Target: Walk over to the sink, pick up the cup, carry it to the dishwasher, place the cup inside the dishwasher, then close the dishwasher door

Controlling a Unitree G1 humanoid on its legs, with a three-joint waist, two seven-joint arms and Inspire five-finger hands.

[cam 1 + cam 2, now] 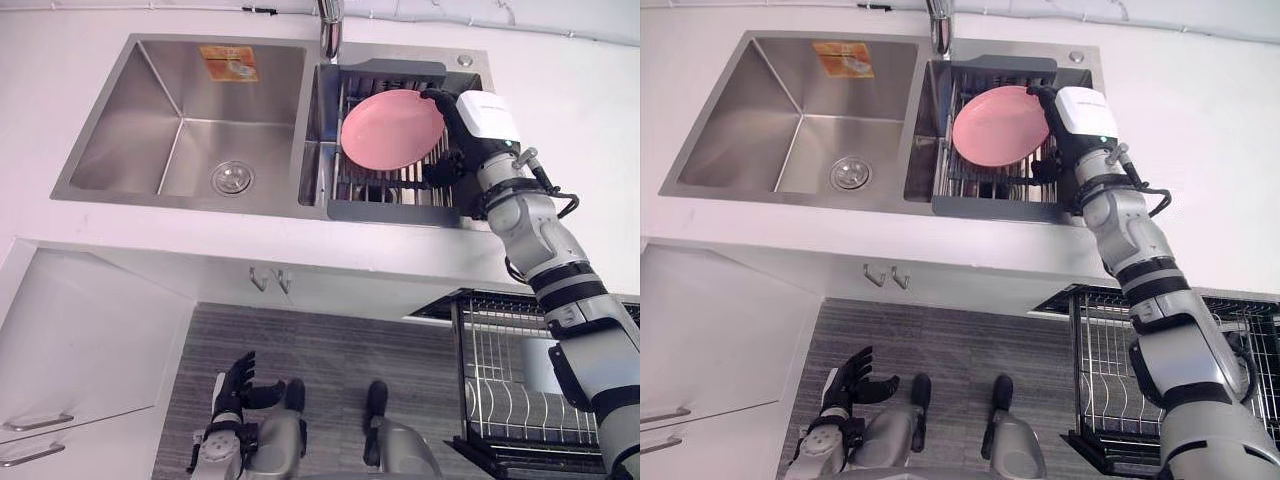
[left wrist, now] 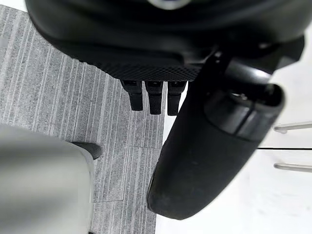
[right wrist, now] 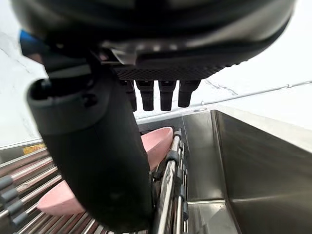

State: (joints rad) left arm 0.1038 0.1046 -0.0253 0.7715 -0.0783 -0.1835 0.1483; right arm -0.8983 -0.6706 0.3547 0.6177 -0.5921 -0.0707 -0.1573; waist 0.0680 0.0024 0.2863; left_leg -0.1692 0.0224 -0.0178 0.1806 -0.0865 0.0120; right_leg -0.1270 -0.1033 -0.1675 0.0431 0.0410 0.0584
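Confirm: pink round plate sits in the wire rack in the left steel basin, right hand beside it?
No, wrong basin. The pink round plate sits in the wire rack in the right steel basin, right hand beside it; the left eye view shows it.

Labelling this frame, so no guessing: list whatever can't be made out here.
1. Whether the right hand touches the pink plate: its thumb covers the spot in the right wrist view, and the eye views see the hand's back.
2. What lies in the drying rack behind the plate: the plate hides it.
3. The dishwasher rack's contents: cut off by the lower edge in both eye views.
4. The faucet's top: cut off by the upper edge.
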